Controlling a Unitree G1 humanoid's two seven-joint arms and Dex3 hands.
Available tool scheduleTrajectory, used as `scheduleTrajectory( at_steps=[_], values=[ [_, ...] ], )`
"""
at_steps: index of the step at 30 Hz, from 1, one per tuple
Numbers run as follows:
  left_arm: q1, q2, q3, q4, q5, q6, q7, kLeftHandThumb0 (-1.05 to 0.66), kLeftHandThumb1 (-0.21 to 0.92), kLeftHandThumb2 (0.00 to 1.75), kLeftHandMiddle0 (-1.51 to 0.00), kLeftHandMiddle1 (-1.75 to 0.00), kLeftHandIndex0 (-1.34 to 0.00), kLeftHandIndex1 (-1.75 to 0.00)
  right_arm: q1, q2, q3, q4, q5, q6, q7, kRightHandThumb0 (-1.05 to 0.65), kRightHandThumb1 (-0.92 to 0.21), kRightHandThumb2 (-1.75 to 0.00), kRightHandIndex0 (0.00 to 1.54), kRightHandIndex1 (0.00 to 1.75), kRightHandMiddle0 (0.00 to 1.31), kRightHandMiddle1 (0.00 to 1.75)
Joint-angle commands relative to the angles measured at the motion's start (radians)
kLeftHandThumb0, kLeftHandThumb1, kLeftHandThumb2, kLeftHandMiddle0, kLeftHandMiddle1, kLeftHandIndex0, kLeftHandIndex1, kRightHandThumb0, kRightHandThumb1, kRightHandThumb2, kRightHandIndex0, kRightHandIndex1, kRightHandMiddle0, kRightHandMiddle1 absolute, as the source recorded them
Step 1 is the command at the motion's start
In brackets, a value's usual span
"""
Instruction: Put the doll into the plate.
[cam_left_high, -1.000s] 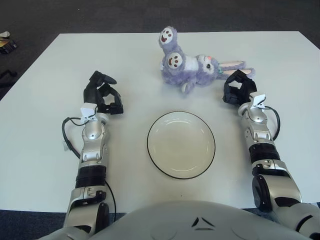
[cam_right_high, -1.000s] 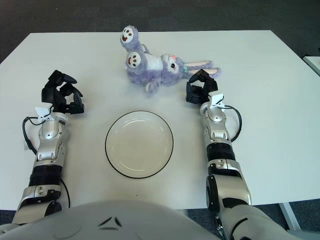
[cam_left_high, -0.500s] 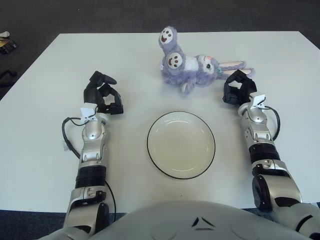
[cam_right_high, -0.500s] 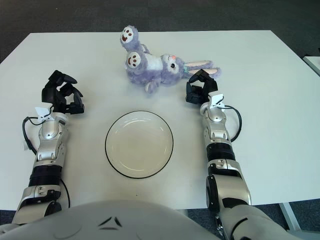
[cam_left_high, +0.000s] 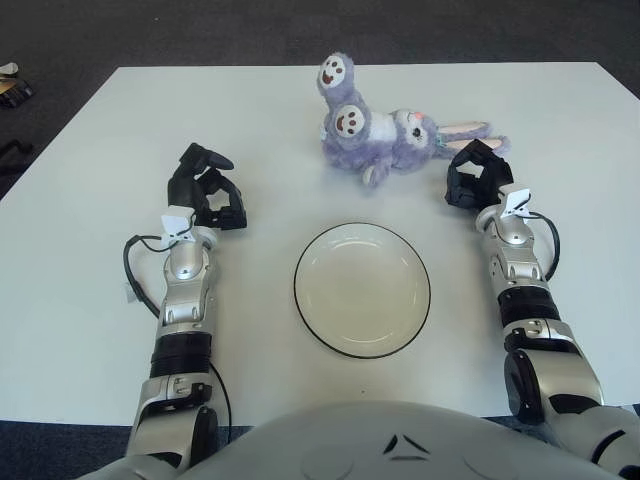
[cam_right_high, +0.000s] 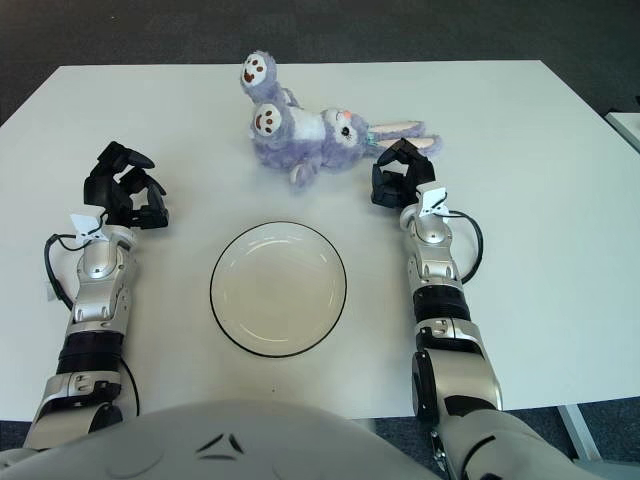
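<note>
You are seeing almost nothing changing since a second ago: both arms are staying put. The doll (cam_left_high: 385, 128) is lying on its side at the far part of the bench (cam_left_high: 90, 300), beyond the plate (cam_left_high: 362, 289). Your right hand (cam_left_high: 474, 176) is hovering just beside its ears, fingers curled, holding nothing. Your left hand (cam_left_high: 205, 190), also curled and unladen, is showing left of the plate.
</note>
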Motion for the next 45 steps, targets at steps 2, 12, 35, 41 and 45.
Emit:
scheduleTrajectory(
  at_steps=[2,12,35,41,45],
  values=[
    [0.084,-0.020,-0.003,0.046,0.002,0.015,-0.001,-0.01,-0.06,1.74,-0.90,-1.75,-0.65,-1.74,0.046,0.013,0.016,0.040,-0.014,0.041,0.012,-0.47,-0.36,-1.27,1.28,1.75,0.59,1.75],
    [0.081,-0.022,-0.001,0.046,-0.001,0.022,0.000,-0.01,-0.02,1.71,-0.87,-1.75,-0.62,-1.75,0.043,0.018,0.013,0.032,-0.012,0.052,0.003,-0.47,-0.36,-1.27,1.28,1.75,0.59,1.75],
    [0.081,-0.021,-0.002,0.048,-0.003,0.015,-0.005,-0.01,0.03,1.65,-0.84,-1.74,-0.58,-1.75,0.048,0.015,0.018,0.021,-0.019,0.065,-0.006,-0.47,-0.37,-1.26,1.28,1.75,0.58,1.75],
    [0.079,-0.022,0.001,0.050,-0.011,0.016,-0.008,-0.01,0.03,1.65,-0.84,-1.74,-0.58,-1.75,0.043,0.017,0.017,0.026,-0.020,0.061,-0.011,-0.47,-0.37,-1.26,1.28,1.75,0.58,1.75],
    [0.080,-0.023,0.001,0.048,-0.009,0.020,-0.005,-0.01,0.01,1.67,-0.85,-1.75,-0.60,-1.75,0.045,0.016,0.021,0.021,-0.024,0.066,-0.013,-0.47,-0.37,-1.26,1.28,1.75,0.58,1.75]
  ],
)
